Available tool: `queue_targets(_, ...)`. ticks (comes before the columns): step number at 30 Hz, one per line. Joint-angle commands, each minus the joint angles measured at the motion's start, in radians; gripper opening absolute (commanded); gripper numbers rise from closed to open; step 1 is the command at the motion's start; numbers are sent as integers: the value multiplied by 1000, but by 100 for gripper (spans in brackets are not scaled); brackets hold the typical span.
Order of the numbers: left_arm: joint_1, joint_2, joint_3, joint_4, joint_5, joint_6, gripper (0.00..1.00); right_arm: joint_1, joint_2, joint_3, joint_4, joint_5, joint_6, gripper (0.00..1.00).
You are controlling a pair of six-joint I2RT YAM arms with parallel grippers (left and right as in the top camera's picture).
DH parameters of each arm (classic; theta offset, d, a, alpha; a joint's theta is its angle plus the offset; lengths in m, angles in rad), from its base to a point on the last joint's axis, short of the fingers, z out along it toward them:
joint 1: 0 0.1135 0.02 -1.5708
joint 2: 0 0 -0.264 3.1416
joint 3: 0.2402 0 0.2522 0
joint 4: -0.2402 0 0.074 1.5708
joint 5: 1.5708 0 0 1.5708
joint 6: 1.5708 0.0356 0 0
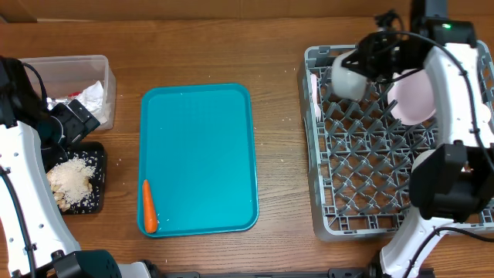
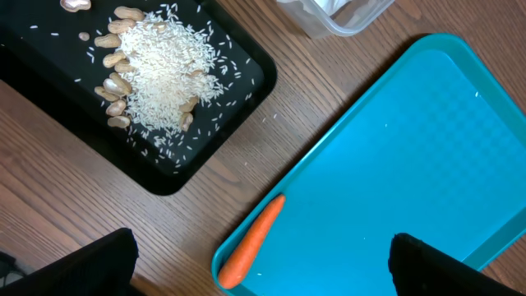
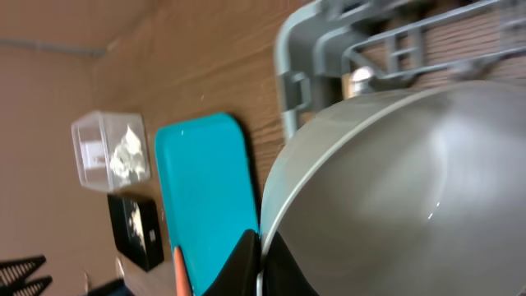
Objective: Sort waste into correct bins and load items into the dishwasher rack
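Right gripper (image 3: 261, 265) is pinching the rim of a white bowl (image 1: 347, 82), holding it above a corner of the dishwasher rack (image 1: 323, 202). Left gripper (image 2: 263, 267), fingers spread wide and empty, is hovering by the black tray; the carrot (image 2: 251, 240) is lying at the teal tray's (image 1: 201, 154) edge.

The brown wood-grain table (image 1: 231, 46) is looking matt. The flat teal plastic tray (image 1: 197, 154) is showing a smooth, faint sheen. The round white bowl (image 3: 394, 197) is gleaming glossy and smooth.
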Motion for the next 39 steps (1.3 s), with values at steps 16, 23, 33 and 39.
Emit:
queue_targets(16, 3, 0, -1, 1, -11, -6, 100, -63, -27, -173, 190, -293, 5, 4)
queue_targets(23, 3, 0, -1, 1, -11, -6, 100, -62, -27, -175, 233, -545, 4, 4)
queue_targets(33, 3, 0, -1, 1, -11, -6, 100, -61, -26, -182, 210, -344, 3, 4)
queue_targets(39, 3, 0, -1, 1, -11, -6, 100, -61, -10, -235, 238, -320, 3, 4)
